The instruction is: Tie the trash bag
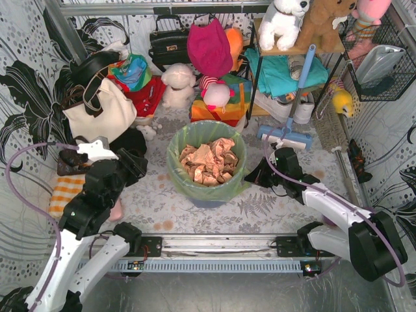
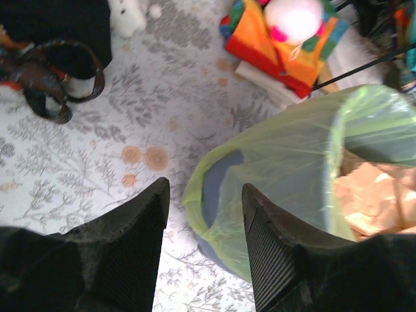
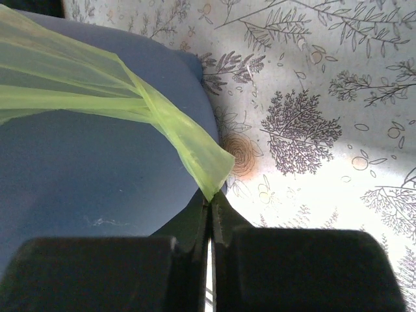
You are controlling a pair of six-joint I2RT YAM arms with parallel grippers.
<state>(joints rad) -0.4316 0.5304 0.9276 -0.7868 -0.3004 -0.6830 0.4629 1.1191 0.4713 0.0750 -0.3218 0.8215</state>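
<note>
On your left, the left gripper (image 2: 205,188) hangs released, jaws spread just beside the trash bag (image 2: 292,149); you cannot tell whether a finger touches the plastic. The bag sits mid-table (image 1: 156,201), lining the bin (image 3: 97,182) and hiding most of it, with crumpled paper (image 1: 208,162) inside. On your right, the right gripper (image 3: 209,198) is clenched on a pulled-out flap of the bag; from above, its fingertips are too dark to make out.
</note>
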